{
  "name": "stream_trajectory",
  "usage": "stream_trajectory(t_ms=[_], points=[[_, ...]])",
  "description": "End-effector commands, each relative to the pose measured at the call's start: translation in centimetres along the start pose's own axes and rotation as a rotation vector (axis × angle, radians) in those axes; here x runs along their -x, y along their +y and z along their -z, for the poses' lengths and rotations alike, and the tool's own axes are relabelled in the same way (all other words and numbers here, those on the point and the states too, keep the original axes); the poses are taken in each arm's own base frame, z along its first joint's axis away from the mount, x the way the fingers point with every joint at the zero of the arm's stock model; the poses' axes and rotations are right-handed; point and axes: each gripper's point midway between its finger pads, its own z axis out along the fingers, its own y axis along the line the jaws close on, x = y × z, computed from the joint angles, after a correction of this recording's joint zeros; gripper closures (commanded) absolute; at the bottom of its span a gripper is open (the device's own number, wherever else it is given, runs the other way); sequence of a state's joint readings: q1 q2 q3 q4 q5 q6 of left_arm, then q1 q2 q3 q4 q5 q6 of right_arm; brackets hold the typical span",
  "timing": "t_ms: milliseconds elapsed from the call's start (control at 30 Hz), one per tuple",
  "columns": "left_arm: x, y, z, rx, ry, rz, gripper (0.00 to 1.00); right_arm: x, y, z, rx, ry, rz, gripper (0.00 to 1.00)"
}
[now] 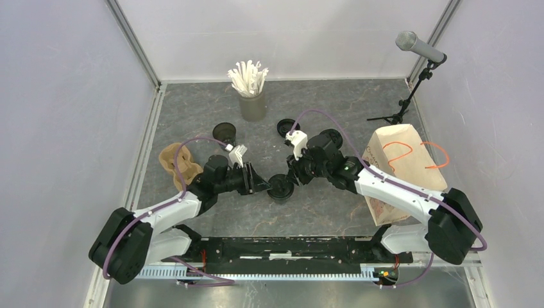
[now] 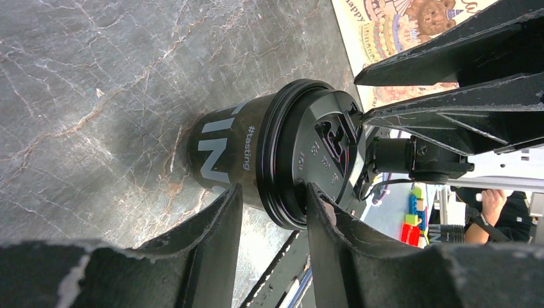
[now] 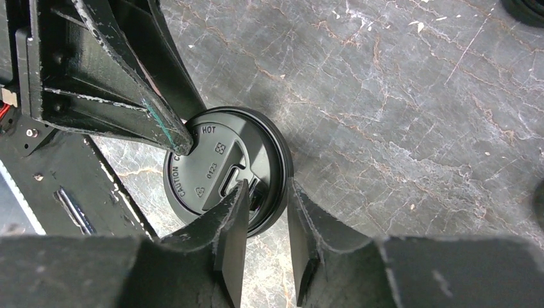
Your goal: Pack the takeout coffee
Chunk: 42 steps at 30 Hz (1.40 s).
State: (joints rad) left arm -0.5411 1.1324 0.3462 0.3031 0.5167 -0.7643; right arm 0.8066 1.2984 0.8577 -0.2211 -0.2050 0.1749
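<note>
Cup (image 1: 280, 187): stood upright at the middle of the bench (image 1: 346, 106), capped by a lid (image 3: 215, 160), flanked by both hands.
Left hand (image 2: 272, 192): spread, set astride the lid's rim; one finger (image 3: 176, 131) is laid on the lid.
Right hand (image 3: 266, 192): narrowly parted, held over the lid's edge.
Carrier (image 1: 179, 163): placed left of the cup, apart.

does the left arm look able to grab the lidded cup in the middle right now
Probably yes: the lidded cup sits right at the open fingers of the left gripper, nothing between them. The right gripper crowds the lid from the other side, though.
</note>
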Motion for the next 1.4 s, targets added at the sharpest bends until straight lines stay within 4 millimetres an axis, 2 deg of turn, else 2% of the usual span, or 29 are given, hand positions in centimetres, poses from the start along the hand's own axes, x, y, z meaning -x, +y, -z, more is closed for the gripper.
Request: stream_trajectory(t_ms=[0,133,433,833,1100,1267,1367], points=[[-1.4,2.9,-0.1,0.116,0.042,-0.041,0.53,1.3,0.5,-0.1,0.035,-0.066,0.003,0.68],[-1.6,3.1,-0.3,0.123,0.053,-0.042,0.53,0.5,0.5,-0.4,0.044,-0.059,-0.009,0.7],[-1.9,3.7,-0.4,0.156,0.059,-0.041,0.55,-2.8,-0.2,-0.9,0.022,-0.029,-0.038,0.72],[-3.0,6.0,0.1,0.253,0.077,-0.041,0.57,-9.5,-1.9,-1.5,-0.039,0.042,-0.086,0.73],[-4.0,7.3,0.1,0.295,0.1,-0.029,0.59,-15.6,-2.7,-1.7,-0.064,0.126,-0.14,0.73],[-4.3,7.7,0.2,0.322,0.099,-0.02,0.6,-17.6,-2.9,-1.6,-0.072,0.153,-0.158,0.74],[-4.5,7.9,0.2,0.345,0.099,-0.017,0.6,-17.8,-3.0,-1.5,-0.083,0.15,-0.167,0.74]])
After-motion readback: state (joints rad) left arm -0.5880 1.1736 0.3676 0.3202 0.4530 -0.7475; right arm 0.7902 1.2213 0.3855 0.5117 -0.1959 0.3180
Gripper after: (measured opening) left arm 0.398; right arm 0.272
